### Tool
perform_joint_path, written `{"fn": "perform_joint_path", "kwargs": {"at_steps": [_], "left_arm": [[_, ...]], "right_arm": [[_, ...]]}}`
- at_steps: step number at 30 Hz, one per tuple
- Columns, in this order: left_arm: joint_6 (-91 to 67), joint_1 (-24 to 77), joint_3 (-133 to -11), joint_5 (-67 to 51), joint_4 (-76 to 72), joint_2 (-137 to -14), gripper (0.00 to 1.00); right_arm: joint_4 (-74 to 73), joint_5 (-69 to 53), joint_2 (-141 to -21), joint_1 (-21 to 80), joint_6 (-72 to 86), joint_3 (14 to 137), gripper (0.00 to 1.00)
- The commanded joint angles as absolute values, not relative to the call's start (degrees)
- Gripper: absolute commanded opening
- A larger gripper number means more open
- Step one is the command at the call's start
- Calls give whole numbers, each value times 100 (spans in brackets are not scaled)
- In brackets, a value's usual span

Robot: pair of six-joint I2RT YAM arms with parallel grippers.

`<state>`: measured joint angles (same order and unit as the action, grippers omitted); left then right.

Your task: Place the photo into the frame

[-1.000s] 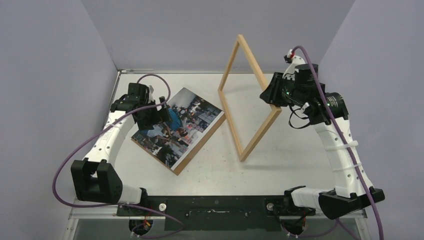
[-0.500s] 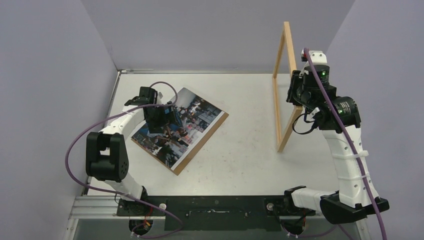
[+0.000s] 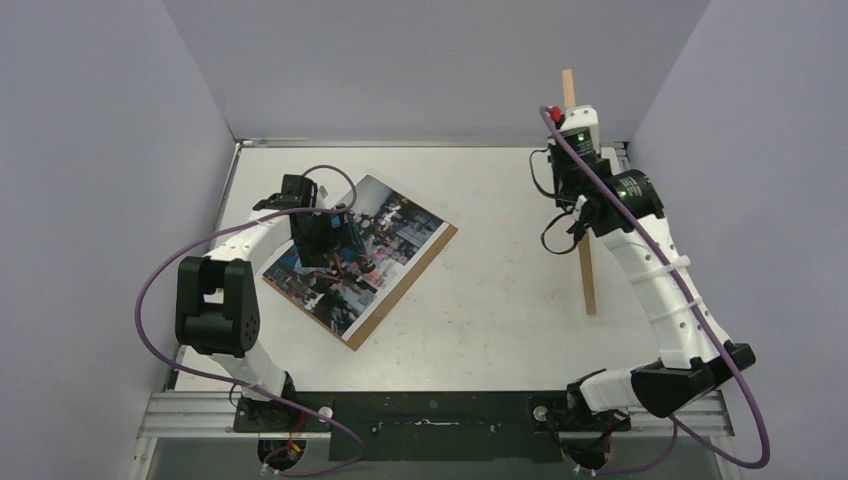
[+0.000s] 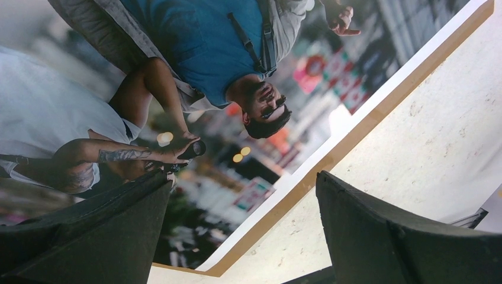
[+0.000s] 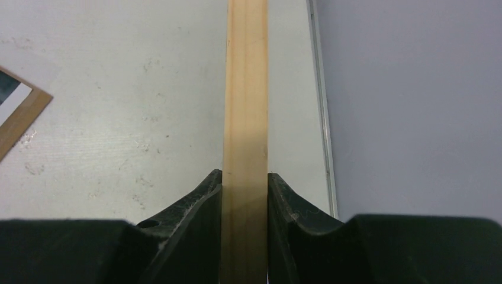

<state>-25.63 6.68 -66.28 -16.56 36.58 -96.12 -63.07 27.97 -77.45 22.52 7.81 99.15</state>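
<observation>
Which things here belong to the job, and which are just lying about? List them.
Job:
- photo
- frame, upright at the table's right edge
- right gripper, shut on the frame
- left gripper, open over the photo

Lying about:
- backing board, under the photo
- cables

Photo (image 3: 400, 228) flat at left, frame (image 3: 587, 275) on edge at right
The photo, a glossy white-bordered street scene with a man in a blue shirt, lies face up on a brown board (image 3: 402, 285), turned diagonally, left of the worktop's (image 3: 480, 300) centre. The frame, thin pale wood, stands upright and edge-on near the right edge, well apart.
</observation>
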Motion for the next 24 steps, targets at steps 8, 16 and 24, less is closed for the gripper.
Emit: {"fn": "perform_joint_path", "kwargs": {"at_steps": [8,16,24], "left_arm": [[-2600,640,-6917,-1556,3684,-9632,92],[-2649,641,-7025,-1463,3880,-9475,91],[-2542,642,-6997,-1313,4210,-9207,91]], "right_arm": [[-5601,3559,-8128,3191,796,9017,0],[-5075,2976,-8939,3890,1801,8101,0],[-4667,2936,-9768,4362,2333,7623,3]]}}
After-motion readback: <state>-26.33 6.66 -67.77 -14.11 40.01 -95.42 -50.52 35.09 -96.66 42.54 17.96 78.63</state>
